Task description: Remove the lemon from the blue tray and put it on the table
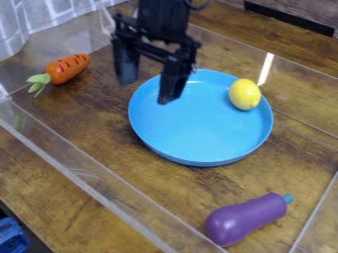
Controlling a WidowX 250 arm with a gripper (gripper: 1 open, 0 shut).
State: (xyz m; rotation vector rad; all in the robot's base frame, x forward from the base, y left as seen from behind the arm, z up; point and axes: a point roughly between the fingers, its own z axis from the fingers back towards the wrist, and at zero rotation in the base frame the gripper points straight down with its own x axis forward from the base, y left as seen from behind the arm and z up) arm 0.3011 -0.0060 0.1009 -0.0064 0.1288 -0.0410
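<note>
A small bright yellow lemon (244, 94) lies inside the round blue tray (199, 138), close to its far right rim. The tray rests on the dark brown wooden table (119, 188). My black gripper (149, 76) hangs over the tray's left rim, well to the left of the lemon. Its two fingers stand apart with nothing between them, so it is open.
An orange carrot (63, 69) with a green top lies at the left of the table. A purple eggplant (246, 218) sits near the front right. Clear acrylic walls (79, 163) bound the table on the left, front and back.
</note>
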